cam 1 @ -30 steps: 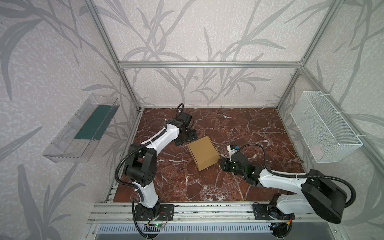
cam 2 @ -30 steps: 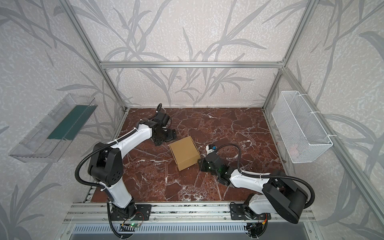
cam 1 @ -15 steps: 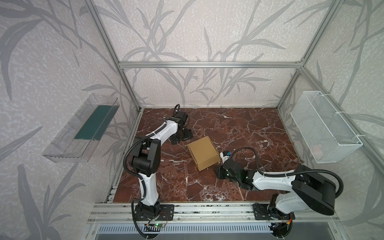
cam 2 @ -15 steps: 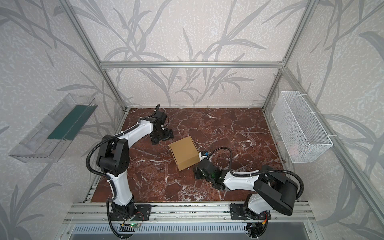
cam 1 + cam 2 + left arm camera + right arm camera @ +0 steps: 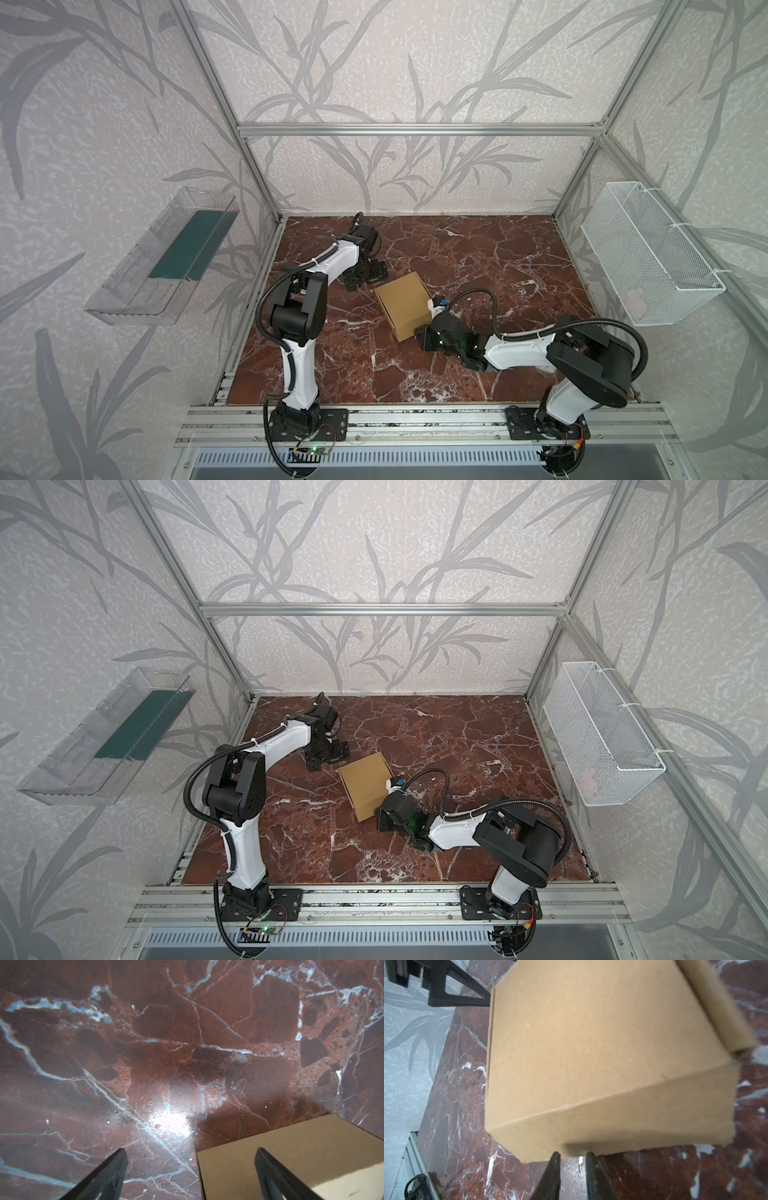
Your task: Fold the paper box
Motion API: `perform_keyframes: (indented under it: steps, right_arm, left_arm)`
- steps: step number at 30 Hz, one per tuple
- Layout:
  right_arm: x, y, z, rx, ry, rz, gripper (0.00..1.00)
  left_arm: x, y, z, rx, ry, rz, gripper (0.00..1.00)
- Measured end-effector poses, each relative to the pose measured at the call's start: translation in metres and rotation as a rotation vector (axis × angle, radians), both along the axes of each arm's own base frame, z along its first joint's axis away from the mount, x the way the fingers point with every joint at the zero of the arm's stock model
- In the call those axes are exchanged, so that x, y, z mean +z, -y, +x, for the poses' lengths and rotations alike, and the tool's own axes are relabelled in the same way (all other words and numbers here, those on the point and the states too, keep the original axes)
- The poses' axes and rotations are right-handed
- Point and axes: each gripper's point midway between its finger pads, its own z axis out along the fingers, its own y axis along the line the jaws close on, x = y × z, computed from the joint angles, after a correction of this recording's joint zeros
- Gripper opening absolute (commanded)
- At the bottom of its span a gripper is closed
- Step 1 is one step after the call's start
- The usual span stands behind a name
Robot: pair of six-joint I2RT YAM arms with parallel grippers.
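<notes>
A clear plastic tray (image 5: pixel 137 291) hangs on the left wall with a dark green sheet (image 5: pixel 189 245) lying in it. Next to it the left arm (image 5: pixel 332 262) rises from the front rail and reaches toward the back of the red-brown marble desk (image 5: pixel 498 257). The left end effector (image 5: pixel 368 274) sits low over the desk, its fingers spread wide with nothing between them. It is just beside the far-left corner of the paper box (image 5: pixel 405 305). In the left wrist view one finger (image 5: pixel 276 1176) crosses in front of the box's top and the other is over bare marble. I cannot tell whether that finger touches the cardboard.

In both top views the paper box lies near the middle of the desk. It is plain tan, closed up and turned askew to the desk's edges. In the right wrist view a strip of cardboard (image 5: pixel 716 1007) along one side stands a little off the body.

The right end effector (image 5: pixel 419 332) is at the box's near-right corner, low to the desk. Its fingers (image 5: pixel 553 1172) are nearly together with a narrow gap between them, and the tips are right at the box's lower edge. I cannot tell whether they pinch it. The right arm (image 5: pixel 515 353) stretches back to its base on the front rail. A white wire basket (image 5: pixel 648 249) hangs on the right wall.
</notes>
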Motion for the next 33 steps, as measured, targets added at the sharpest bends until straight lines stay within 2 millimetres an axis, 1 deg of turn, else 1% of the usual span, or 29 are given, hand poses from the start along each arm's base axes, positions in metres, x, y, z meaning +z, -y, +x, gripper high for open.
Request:
perform_keyframes:
  steps: [7,12,17,22,29,31,33]
  right_arm:
    - [-0.007,-0.004,0.007,-0.010,0.017,-0.008,0.24]
    - [-0.010,-0.004,0.010,-0.017,0.025,-0.011,0.24]
    - [-0.010,-0.006,0.012,-0.018,0.032,-0.007,0.24]
    - [-0.010,-0.007,0.015,-0.021,0.032,-0.003,0.23]
    - [-0.010,-0.007,0.015,-0.022,0.033,-0.003,0.25]
    - [-0.008,-0.006,0.014,-0.020,0.030,0.000,0.25]
    - [-0.006,-0.001,0.010,-0.026,0.025,0.011,0.25]
  left_arm:
    - [-0.010,0.007,-0.003,0.000,0.003,-0.019,0.97]
    - [-0.020,0.018,-0.008,0.010,0.005,-0.049,0.96]
    - [-0.019,0.020,-0.010,0.031,0.037,-0.069,0.97]
    - [-0.018,0.027,-0.010,0.048,0.071,-0.090,0.97]
    - [-0.017,0.029,-0.012,0.069,0.117,-0.120,0.97]
    - [-0.016,0.029,-0.012,0.068,0.119,-0.124,0.97]
    - [-0.016,0.031,-0.013,0.062,0.111,-0.134,0.97]
